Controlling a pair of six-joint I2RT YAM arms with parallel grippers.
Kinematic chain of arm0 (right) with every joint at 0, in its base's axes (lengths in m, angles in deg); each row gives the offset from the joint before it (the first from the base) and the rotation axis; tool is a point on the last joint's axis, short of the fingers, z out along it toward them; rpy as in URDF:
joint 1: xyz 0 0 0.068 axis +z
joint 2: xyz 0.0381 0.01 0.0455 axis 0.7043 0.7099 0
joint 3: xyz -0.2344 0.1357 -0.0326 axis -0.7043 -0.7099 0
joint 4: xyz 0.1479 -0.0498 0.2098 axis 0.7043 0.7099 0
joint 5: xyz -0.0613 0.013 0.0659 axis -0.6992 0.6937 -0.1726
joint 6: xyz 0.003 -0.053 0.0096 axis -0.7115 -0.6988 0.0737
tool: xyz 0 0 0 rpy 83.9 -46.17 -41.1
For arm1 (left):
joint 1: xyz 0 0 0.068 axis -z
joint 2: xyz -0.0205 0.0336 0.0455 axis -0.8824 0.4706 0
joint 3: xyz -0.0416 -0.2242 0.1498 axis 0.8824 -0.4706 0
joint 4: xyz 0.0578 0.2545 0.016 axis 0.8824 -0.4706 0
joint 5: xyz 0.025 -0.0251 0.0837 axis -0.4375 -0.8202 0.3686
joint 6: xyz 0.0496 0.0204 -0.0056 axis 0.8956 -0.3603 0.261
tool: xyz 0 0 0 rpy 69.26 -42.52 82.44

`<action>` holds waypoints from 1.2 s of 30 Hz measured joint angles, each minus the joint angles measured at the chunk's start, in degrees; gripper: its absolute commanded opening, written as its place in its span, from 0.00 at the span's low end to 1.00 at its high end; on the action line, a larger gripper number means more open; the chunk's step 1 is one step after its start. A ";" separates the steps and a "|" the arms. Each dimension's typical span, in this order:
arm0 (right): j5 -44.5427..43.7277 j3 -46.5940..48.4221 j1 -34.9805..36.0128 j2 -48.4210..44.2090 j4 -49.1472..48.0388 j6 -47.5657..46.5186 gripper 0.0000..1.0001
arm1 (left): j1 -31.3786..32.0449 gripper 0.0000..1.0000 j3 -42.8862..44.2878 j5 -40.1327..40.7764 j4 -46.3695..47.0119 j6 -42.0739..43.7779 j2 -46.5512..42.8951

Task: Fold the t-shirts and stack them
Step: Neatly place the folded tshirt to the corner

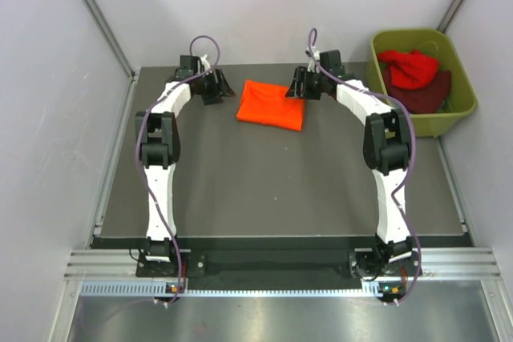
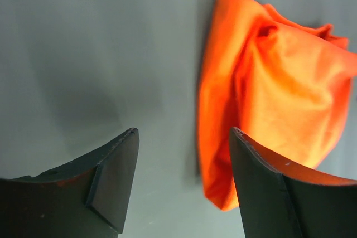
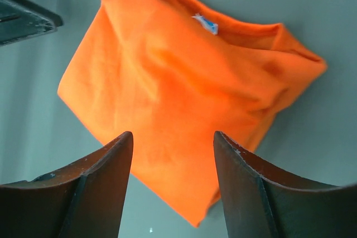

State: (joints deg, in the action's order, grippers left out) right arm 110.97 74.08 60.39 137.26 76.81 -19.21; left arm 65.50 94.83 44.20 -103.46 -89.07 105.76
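Observation:
A bright orange t-shirt [image 1: 272, 104] lies folded into a small rectangle at the back middle of the table. It also shows in the left wrist view [image 2: 268, 93] and the right wrist view [image 3: 184, 93], with a white neck label. My left gripper [image 1: 215, 90] is open and empty just left of the shirt [image 2: 183, 137]. My right gripper [image 1: 295, 87] is open and empty over the shirt's right edge [image 3: 173, 140]. A red t-shirt [image 1: 410, 67] and a dark maroon t-shirt [image 1: 429, 94] lie crumpled in the tub.
An olive-green plastic tub [image 1: 462, 86] stands in the table's back right corner. The dark grey table [image 1: 272, 190] is walled on left, back and right. A metal rail [image 1: 280, 266] runs along the near edge by the arm bases.

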 measured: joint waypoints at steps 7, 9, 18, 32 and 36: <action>0.26 0.00 0.87 1.75 0.04 -0.04 0.60 | 1.20 0.69 -0.17 -6.78 3.28 -3.39 2.69; 0.15 0.00 0.92 2.51 0.09 -0.07 0.60 | 1.42 0.69 -0.17 -7.54 4.04 -3.78 2.91; -0.17 -0.02 1.11 4.92 0.37 -0.15 0.60 | 1.88 0.66 1.95 -11.08 7.37 -6.40 5.57; -0.50 -0.35 1.27 5.01 0.28 -0.57 0.61 | 4.79 0.55 3.80 -13.97 11.52 -8.48 8.37; -0.81 -0.33 1.51 5.03 0.28 -0.59 0.61 | 4.87 0.39 3.80 -14.36 11.56 -8.61 8.83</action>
State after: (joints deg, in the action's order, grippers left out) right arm 110.16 73.75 61.90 142.29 77.09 -19.80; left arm 70.38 98.64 29.84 -91.90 -97.68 114.60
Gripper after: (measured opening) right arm 0.604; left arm 0.499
